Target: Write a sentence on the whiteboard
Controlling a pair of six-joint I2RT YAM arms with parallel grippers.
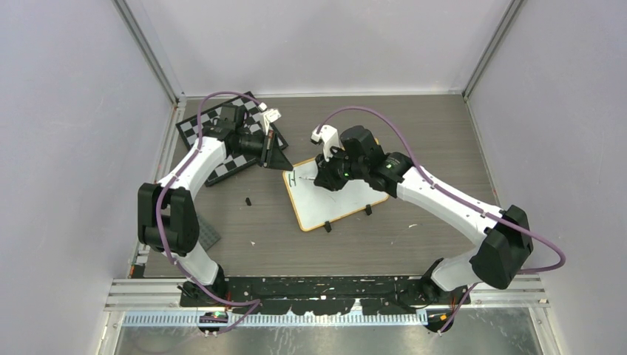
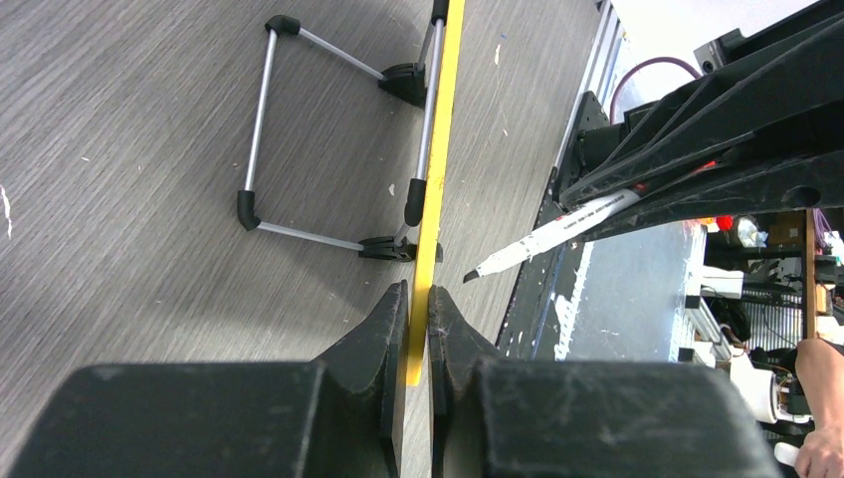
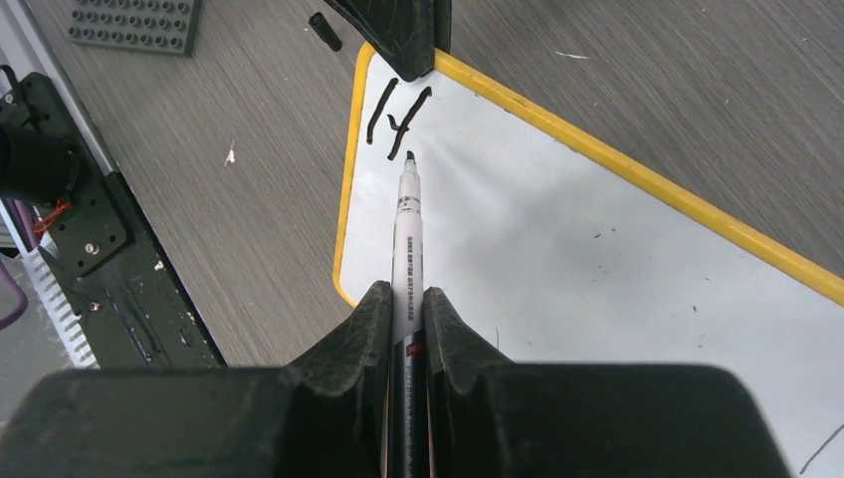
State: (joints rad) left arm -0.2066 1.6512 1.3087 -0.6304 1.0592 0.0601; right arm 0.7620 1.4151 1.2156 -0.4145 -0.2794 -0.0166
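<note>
The whiteboard [image 1: 336,200] lies tilted on the table, white with a yellow rim [image 3: 637,179]. A few black strokes [image 3: 396,118] are drawn near its far left corner. My left gripper [image 1: 285,161] is shut on that corner. In the left wrist view the rim [image 2: 434,149] runs edge-on between the fingers of the left gripper [image 2: 419,311]. My right gripper [image 3: 406,299] is shut on a white marker [image 3: 408,234], also seen from the side as the marker [image 2: 557,231]. Its black tip [image 3: 409,156] points at the board just right of the strokes; contact cannot be told.
A chequered chessboard [image 1: 222,137] lies at the back left under the left arm. A small black cap [image 1: 248,200] rests on the table left of the whiteboard. A grey studded plate [image 1: 211,237] sits near the left arm's base. The board's wire stand [image 2: 299,129] shows behind it.
</note>
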